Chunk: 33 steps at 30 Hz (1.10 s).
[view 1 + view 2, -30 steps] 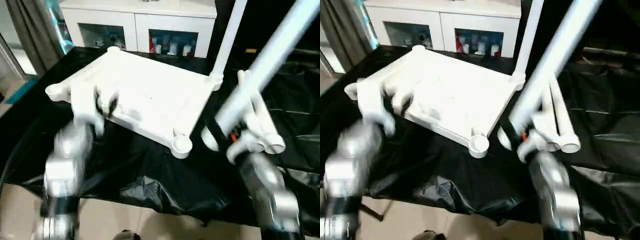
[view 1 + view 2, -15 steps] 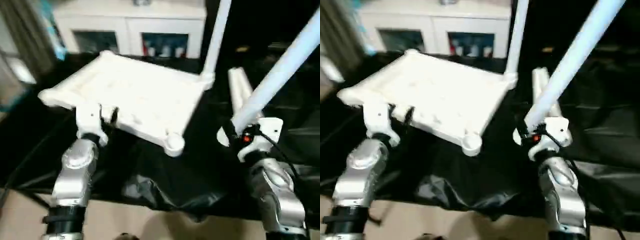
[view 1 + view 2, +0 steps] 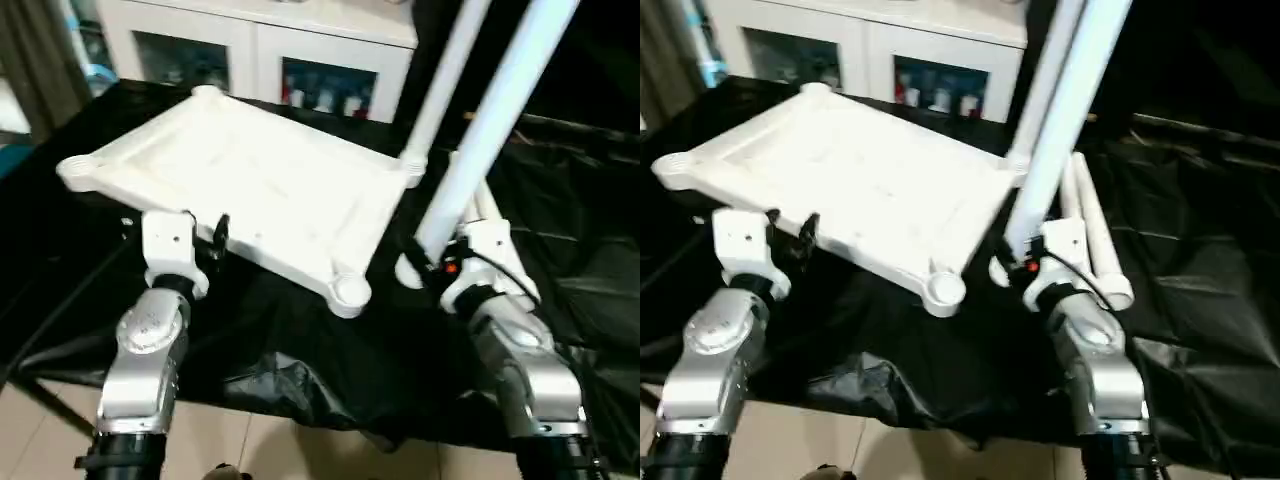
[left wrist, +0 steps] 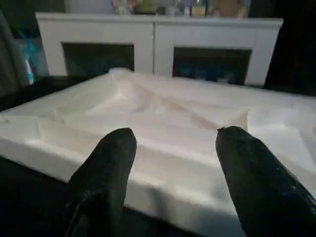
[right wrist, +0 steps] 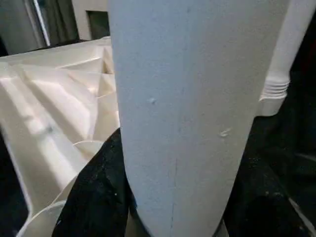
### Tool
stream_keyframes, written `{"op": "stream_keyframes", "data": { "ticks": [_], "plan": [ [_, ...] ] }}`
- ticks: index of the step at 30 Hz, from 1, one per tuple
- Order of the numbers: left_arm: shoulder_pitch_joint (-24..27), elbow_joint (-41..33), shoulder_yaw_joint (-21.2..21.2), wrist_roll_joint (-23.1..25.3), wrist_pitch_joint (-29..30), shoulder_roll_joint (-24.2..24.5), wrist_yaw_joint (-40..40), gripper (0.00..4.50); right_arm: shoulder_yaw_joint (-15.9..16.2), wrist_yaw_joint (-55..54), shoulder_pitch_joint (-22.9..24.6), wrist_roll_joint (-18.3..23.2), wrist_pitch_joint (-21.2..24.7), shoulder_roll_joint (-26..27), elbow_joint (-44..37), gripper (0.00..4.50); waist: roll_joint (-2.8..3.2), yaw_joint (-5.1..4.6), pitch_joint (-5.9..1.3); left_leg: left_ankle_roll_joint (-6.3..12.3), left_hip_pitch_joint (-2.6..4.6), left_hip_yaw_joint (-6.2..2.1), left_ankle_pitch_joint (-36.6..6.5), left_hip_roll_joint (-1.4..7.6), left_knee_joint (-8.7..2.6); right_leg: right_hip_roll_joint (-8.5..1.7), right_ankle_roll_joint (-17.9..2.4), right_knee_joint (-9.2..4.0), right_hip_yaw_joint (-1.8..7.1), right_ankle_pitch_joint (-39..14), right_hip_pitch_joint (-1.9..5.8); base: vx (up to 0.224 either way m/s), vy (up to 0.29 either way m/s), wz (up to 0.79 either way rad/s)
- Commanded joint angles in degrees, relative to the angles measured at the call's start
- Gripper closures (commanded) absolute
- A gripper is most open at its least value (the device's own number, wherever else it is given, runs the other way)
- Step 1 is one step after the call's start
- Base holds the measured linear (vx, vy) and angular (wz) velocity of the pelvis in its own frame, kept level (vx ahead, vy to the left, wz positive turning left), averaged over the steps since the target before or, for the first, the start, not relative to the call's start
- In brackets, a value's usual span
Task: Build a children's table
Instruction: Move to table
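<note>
The white tabletop [image 3: 270, 190] lies underside up on the black-covered surface. One white leg [image 3: 445, 70] stands in its far right corner socket. My right gripper [image 3: 432, 262] is shut on a second leg [image 3: 495, 110], which tilts steeply upward. That leg's lower end hangs just right of the near corner socket [image 3: 350, 292], apart from it. In the right wrist view the leg [image 5: 173, 108] sits between the black fingers [image 5: 98, 192]. My left gripper [image 3: 792, 228] is open at the tabletop's near left edge, its fingers [image 4: 106, 163] apart in front of the rim [image 4: 163, 173].
Two more white legs [image 3: 1100, 245] lie side by side on the black sheet [image 3: 300, 350] behind my right gripper. A white cabinet with glass doors [image 3: 250, 50] stands beyond the tabletop. The sheet's crumpled front edge drops to the floor near my forearms.
The camera has shifted. My right gripper has brought the held leg more upright and a little closer to the near corner socket. The left gripper stays at the near edge.
</note>
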Motion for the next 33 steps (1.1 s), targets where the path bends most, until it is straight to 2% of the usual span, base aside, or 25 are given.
{"op": "stream_keyframes", "data": {
  "ticks": [1, 2, 3, 4, 5, 6, 7, 8, 9, 10, 12, 14, 15, 16, 17, 18, 19, 20, 21, 22, 23, 25, 30, 32, 33],
  "plan": [
    [-0.9, 0.3, -0.6, -1.0, -0.6, 0.0, -1.0, 1.48, -0.7, -0.2, 0.7, 0.5, -0.1, -0.3, -1.0, 2.56, 1.54, -0.42, -2.90, -6.92, 5.45, -0.85, -29.0, 3.37, -3.75, -2.00, -4.6, -5.77, 3.13, -22.1, -0.63, 0.000, 0.000, 0.00],
    [-1.0, 0.4, -0.8, -1.1, -0.4, 0.0, -1.3, 1.48, -0.9, -0.2, 1.0, 0.7, 0.1, -0.1, -1.5, 2.56, 1.02, -0.90, -2.11, -7.40, 6.95, -0.90, -36.0, 2.76, -3.43, -0.96, -2.5, -7.14, 2.28, -32.8, -1.15, -0.028, 0.012, -0.25],
    [-1.0, 0.4, -1.1, -1.0, -0.1, -0.2, -1.6, 1.48, -1.0, -0.3, 1.4, 0.9, 0.3, 0.1, -1.9, 2.56, 1.22, -1.48, -1.68, -7.29, 11.30, -0.33, -40.4, 2.92, -1.87, 1.38, -1.4, -8.29, 1.19, -38.0, -3.40, -0.012, 0.005, -0.57],
    [-1.1, 0.4, -1.5, -0.9, 0.2, -0.1, -2.0, 1.48, -1.2, -0.5, 1.6, 1.2, 0.7, 0.3, -2.3, 2.56, 4.32, -1.77, -1.00, -6.77, 12.91, -1.43, -45.6, 4.18, -2.93, 2.01, -1.7, -7.58, -0.78, -36.0, -3.34, -0.012, 0.005, -0.57],
    [-1.1, 0.4, -1.6, -0.8, 0.3, -0.1, -2.1, 1.48, -1.1, -0.6, 1.6, 1.0, 0.5, 0.3, -2.4, 2.56, 3.04, -2.69, -0.65, -6.10, 12.84, -1.72, -49.0, 5.57, -4.22, 2.21, -1.5, -6.67, -2.34, -34.6, -2.74, 0.026, 0.018, -0.91],
    [-1.1, 0.4, -1.6, -0.8, 0.3, -0.2, -2.2, 1.48, -1.0, -0.6, 1.7, 0.9, 0.4, 0.3, -2.4, 2.56, 4.95, -1.88, 0.14, -5.19, 3.21, -3.83, -54.6, 6.16, -11.23, -0.24, -1.1, 0.34, -3.49, -27.5, 7.12, -0.033, 0.038, -0.70],
    [-1.2, 0.4, -1.7, -0.8, 0.5, -0.2, -2.2, 1.48, -1.0, -0.7, 1.6, 0.9, 0.4, 0.2, -2.4, 2.56, 5.23, -0.91, -1.23, -3.53, 2.85, -2.54, -56.6, 5.62, -11.67, -0.92, -2.1, 5.58, -3.32, -16.4, 9.14, -0.033, 0.038, -0.70],
    [-1.3, 0.4, -1.7, -0.9, 0.6, -0.2, -2.1, 1.48, -1.0, -0.8, 1.5, 1.0, 0.5, 0.1, -2.3, 2.56, 3.35, -2.60, -1.00, -2.06, 6.32, -3.04, -52.7, 5.05, -9.39, -2.56, -1.4, 2.10, 0.33, -22.0, 6.81, -0.016, -0.024, -0.24],
    [-1.3, 0.3, -1.5, -1.0, 0.9, -0.2, -1.9, 1.48, -0.9, -0.6, 1.4, 1.2, 0.6, -0.1, -2.2, 2.56, 1.63, -2.58, -1.51, -2.16, 6.35, -2.58, -46.0, 2.55, -5.63, -3.86, -0.8, -3.65, 1.72, -33.8, 6.23, 0.078, -0.097, -0.23],
    [-1.3, 0.3, -1.3, -1.0, 1.3, -0.1, -1.5, 1.48, -0.8, -0.2, 1.2, 1.5, 0.8, -0.3, -2.1, 2.56, 0.08, -1.24, -2.21, 0.49, 1.77, -1.61, -23.3, -0.47, 2.35, -8.70, 1.1, -8.73, 5.26, -54.0, 9.21, 0.078, -0.097, -0.23],
    [-1.1, 0.2, -1.1, -1.1, 1.4, 0.1, -1.4, 1.48, -0.5, 0.3, 1.0, 1.6, 1.0, -0.4, -2.1, 2.56, 0.47, 0.07, -3.07, 3.45, -2.50, -4.25, -7.8, -0.55, 5.00, -9.53, -3.4, -7.39, 7.12, -44.6, 11.80, 0.106, -0.079, -0.13],
    [-0.3, -0.3, -0.2, -0.6, 1.2, 0.2, 0.4, 1.48, 1.2, 2.2, 0.3, 0.9, 1.8, -1.7, -2.0, 2.56, 1.94, -0.16, -3.88, 5.00, -2.66, -4.44, 4.8, -0.06, 1.01, -4.64, -9.1, -4.25, 3.11, -17.4, 10.66, 0.121, -0.072, 0.04],
    [-0.2, -0.4, -0.1, -0.6, 1.3, 0.2, 0.5, 1.48, 1.4, 2.5, 0.3, 0.7, 1.8, -1.9, -2.0, 2.56, 4.60, -0.53, -4.55, 7.13, 0.21, -5.04, 16.8, 1.27, -1.12, -1.86, -9.5, -1.16, 0.52, 1.7, 8.01, 0.156, -0.021, -0.03],
    [0.2, -0.9, 0.2, 0.0, 1.6, 0.2, 1.3, 1.48, 2.8, 3.8, 0.0, -0.2, 1.8, -2.6, -1.9, 2.56, 3.37, -1.80, -4.65, 18.06, 0.03, -10.38, 32.0, 0.99, -0.50, 0.27, -6.4, 2.71, -2.43, 18.2, 7.87, 0.156, -0.021, -0.03],
    [0.6, -1.3, 0.5, 0.4, 1.7, 0.3, 1.9, 1.48, 4.0, 4.8, -0.1, -0.9, 1.8, -3.2, -1.9, 2.56, 4.91, -2.68, -6.19, 27.99, 6.06, -15.24, 48.2, 1.01, 1.45, 0.99, -5.6, 4.45, -2.10, 20.8, 3.51, 0.141, -0.023, 0.19],
    [1.0, -1.6, 0.6, 0.6, 1.8, 0.3, 2.2, 1.48, 4.7, 5.3, -0.2, -1.1, 1.8, -3.3, -1.9, 2.56, 5.34, -3.82, -6.29, 32.69, 8.83, -19.17, 58.2, 3.57, 1.27, -0.12, -3.9, 5.26, -0.73, 10.9, 0.53, 0.068, -0.062, 0.35],
    [1.4, -1.9, 0.7, 0.7, 2.0, 0.3, 2.5, 1.48, 5.3, 5.8, -0.2, -1.2, 1.7, -3.5, -1.9, 2.56, 5.28, -4.79, -5.60, 32.12, 9.97, -24.21, 74.4, 3.92, -0.19, -2.33, 1.5, 4.51, 2.57, -0.3, -0.58, 0.068, -0.062, 0.35],
    [2.2, -2.7, 0.7, 1.0, 2.0, 0.5, 2.7, 1.48, 4.4, 5.5, -0.3, 0.7, 2.3, -2.4, -1.8, 2.56, 4.17, -4.81, -5.18, 27.73, 8.77, -24.59, 73.1, 2.18, -0.69, -2.68, 3.4, 3.32, 4.10, 0.1, -0.35, -0.013, -0.028, 0.19],
    [2.7, -3.3, 0.8, 0.7, 1.8, 0.5, 2.6, 1.48, 3.6, 5.4, -0.4, 2.3, 3.0, -1.7, -1.7, 2.56, 1.76, -4.33, -4.59, 17.06, 4.93, -18.82, 52.2, -1.21, 1.17, -4.81, 3.4, -1.21, 7.59, 10.1, 1.87, -0.029, 0.013, 0.25],
    [3.5, -4.2, 0.9, 0.3, 2.7, 0.4, 2.6, 1.48, 3.7, 5.4, -0.3, 2.0, 2.2, -1.8, -1.6, 2.56, 1.14, -2.51, -4.25, 11.76, 0.31, -13.33, 28.8, -4.10, 0.31, -4.56, 1.4, -1.97, 6.45, 15.9, 6.01, -0.029, 0.013, 0.25],
    [3.8, -4.5, 1.0, 0.3, 2.9, 0.4, 2.8, 1.48, 4.0, 5.6, -0.2, 1.6, 1.7, -2.0, -1.7, 2.56, 1.14, -2.51, -4.25, 11.76, 0.31, -13.33, 28.8, -4.10, 0.31, -4.56, 1.4, -1.97, 6.45, 15.9, 6.01, -0.016, -0.017, 0.24],
    [4.0, -4.5, 0.9, -0.1, 2.5, 0.6, 2.3, 1.48, 4.3, 5.7, 0.0, 1.5, 1.5, -2.1, -1.7, 2.56, 2.08, -1.25, -3.48, 3.97, 0.06, -8.32, 0.0, -1.05, -2.38, -4.51, -5.5, -2.21, 4.43, 13.1, 7.09, 0.000, 0.000, 0.00],
    [3.2, -4.5, 0.7, 0.2, 3.4, 0.7, 2.4, 1.48, 4.5, 5.4, 1.1, 1.5, 1.3, -2.1, -2.2, 2.56, 2.31, 1.32, -3.10, 8.27, -0.87, -5.89, -7.5, 2.14, 1.00, -11.20, -12.1, -7.18, 8.44, -15.7, 7.34, -0.063, 0.073, -0.01],
    [2.9, -4.3, 0.6, 0.3, 3.7, 0.6, 2.6, 1.48, 4.1, 5.0, 1.5, 1.7, 1.0, -1.9, -2.6, 2.56, 4.08, 1.00, -3.09, 7.98, 1.08, -5.07, -8.4, 2.71, -3.31, -4.97, -12.8, -4.84, 4.33, -15.8, 5.76, -0.043, 0.173, -0.02],
    [2.7, -4.2, 0.3, 0.6, 3.6, 0.5, 2.6, 1.48, 3.8, 4.8, 1.7, 2.0, 1.1, -1.8, -2.8, 2.56, 5.29, -0.56, -3.60, 7.32, 4.42, -5.45, -11.1, 2.50, -4.79, 0.36, -11.5, -0.98, 0.90, -11.3, 3.19, -0.031, 0.196, 0.06]
  ]
}}
